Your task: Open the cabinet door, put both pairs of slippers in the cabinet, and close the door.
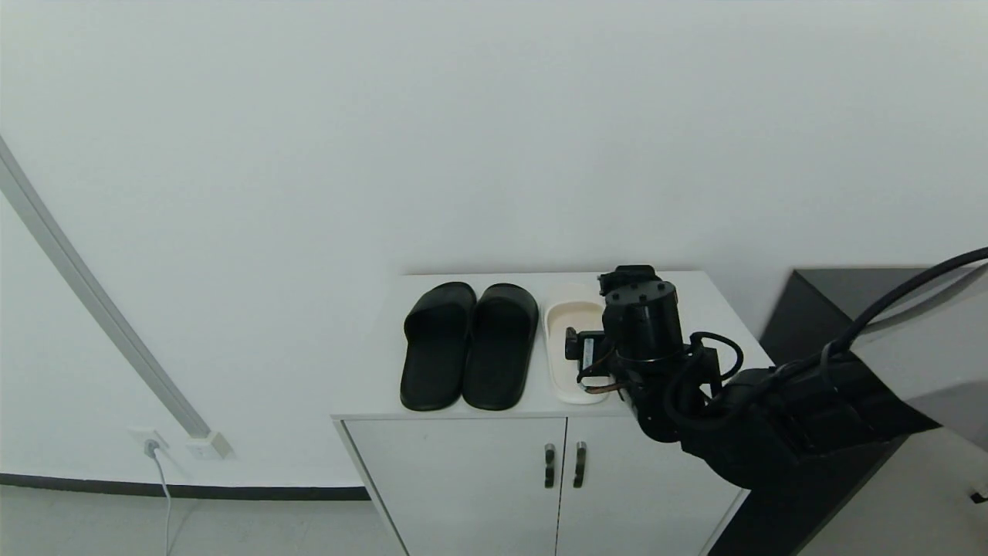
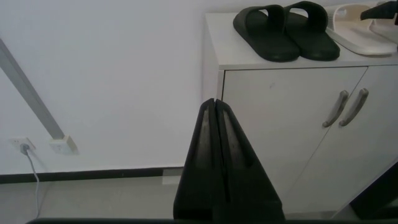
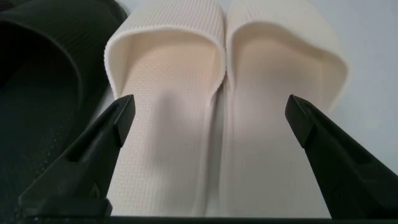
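Ideally the wide-open, empty right jaws should drop squarely and pinch the cream slippers (image 3: 168,93) together across both straps; that pair lies at the right of the cabinet (image 1: 463,479) top, beside the black slippers (image 1: 467,347), doors shut; the right arm (image 1: 648,324) hangs wrist-down over it.

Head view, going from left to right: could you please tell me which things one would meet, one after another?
wall socket → first black slipper → second black slipper → cream slippers; the slippers all lie on top of the cabinet.
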